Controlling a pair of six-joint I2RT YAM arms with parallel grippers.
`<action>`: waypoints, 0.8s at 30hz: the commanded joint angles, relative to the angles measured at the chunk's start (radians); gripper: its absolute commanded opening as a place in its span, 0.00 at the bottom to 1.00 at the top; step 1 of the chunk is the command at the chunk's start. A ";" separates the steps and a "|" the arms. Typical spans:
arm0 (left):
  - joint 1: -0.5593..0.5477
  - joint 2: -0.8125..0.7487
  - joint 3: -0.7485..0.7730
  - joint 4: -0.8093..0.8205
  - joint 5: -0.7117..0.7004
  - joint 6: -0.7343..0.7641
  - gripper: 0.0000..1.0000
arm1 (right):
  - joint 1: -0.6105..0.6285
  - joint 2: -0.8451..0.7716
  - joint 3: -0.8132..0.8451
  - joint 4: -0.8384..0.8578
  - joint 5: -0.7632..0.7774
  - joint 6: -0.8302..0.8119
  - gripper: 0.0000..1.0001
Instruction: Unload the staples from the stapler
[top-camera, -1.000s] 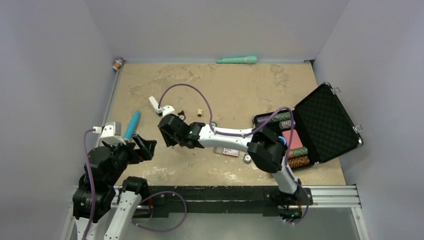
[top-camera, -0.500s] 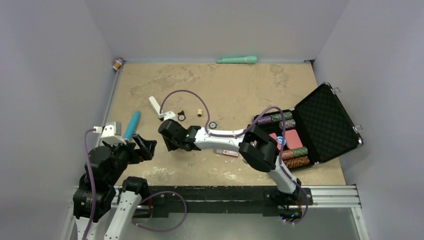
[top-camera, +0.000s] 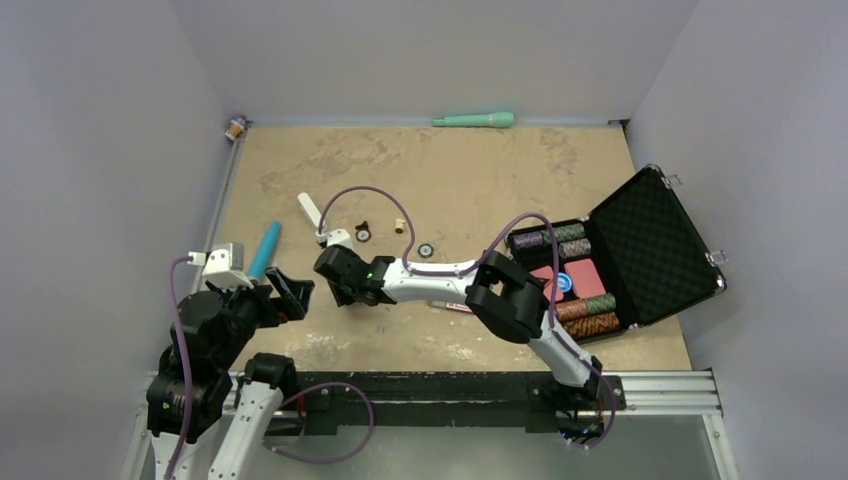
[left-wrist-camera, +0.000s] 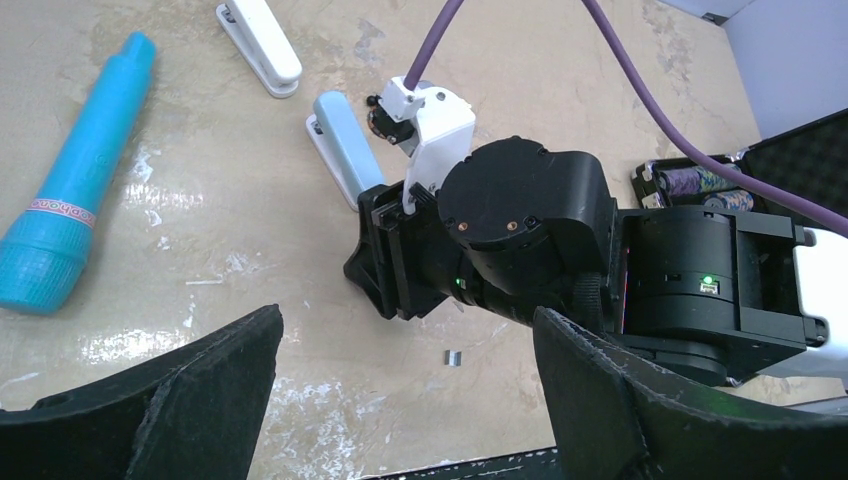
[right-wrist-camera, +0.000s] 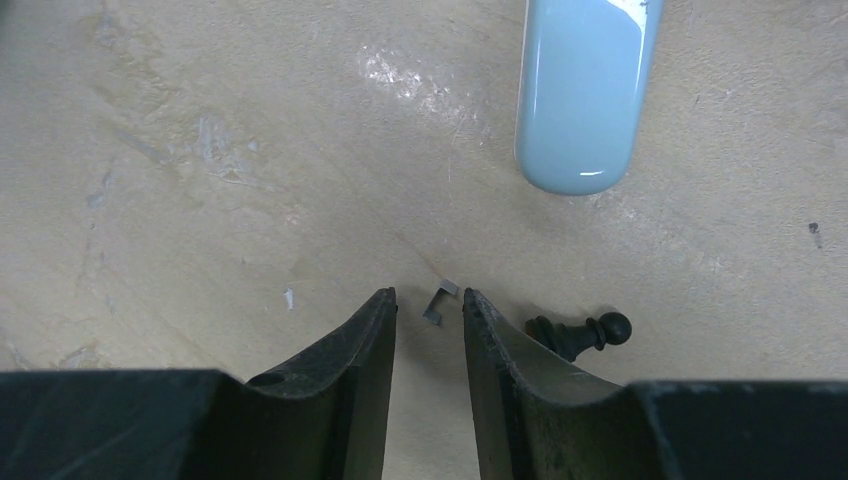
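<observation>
Staples (right-wrist-camera: 440, 292) lie on the desk (right-wrist-camera: 200, 150) as one short grey strip, in the near-left part of the work area. In the right wrist view the strip sits in line with the gap between the tips of the right end effector (right-wrist-camera: 428, 298). As far as that view shows, it touches neither finger.

Right end effector: the fingers (right-wrist-camera: 370, 340) stand a narrow gap apart. The end effector is open and grips nothing. Its arm reaches from the right base across the near half of the desk, toward the left.

Blue stapler (right-wrist-camera: 585, 90): it lies flat on the desk beyond the staples, apart from them, with its rounded end turned toward them.

Black pawn (right-wrist-camera: 580, 335): it lies on its side, just beside the outer face of one finger.

Left end effector (top-camera: 290, 290): the fingers are spread wide and hold nothing. It hangs to the left of the right end effector and faces it.

Other items on the desk:
- Blue tube (top-camera: 265, 250): just on the far side of the left end effector.
- White stapler (top-camera: 311, 210): farther back, to the right of the blue tube.
- Case (top-camera: 650, 240): at the right edge, lid open, with poker chips (top-camera: 585, 305) in its tray.
- Green tube (top-camera: 473, 120): at the far edge, against the back wall.
</observation>
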 joint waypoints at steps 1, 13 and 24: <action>0.005 0.014 -0.002 0.039 0.010 0.021 0.98 | 0.008 0.002 0.050 -0.023 0.036 0.010 0.34; 0.005 0.008 -0.002 0.039 0.011 0.021 0.98 | 0.012 0.034 0.092 -0.056 0.058 0.010 0.34; 0.006 0.006 -0.004 0.040 0.011 0.021 0.98 | 0.016 0.054 0.108 -0.069 0.069 0.009 0.28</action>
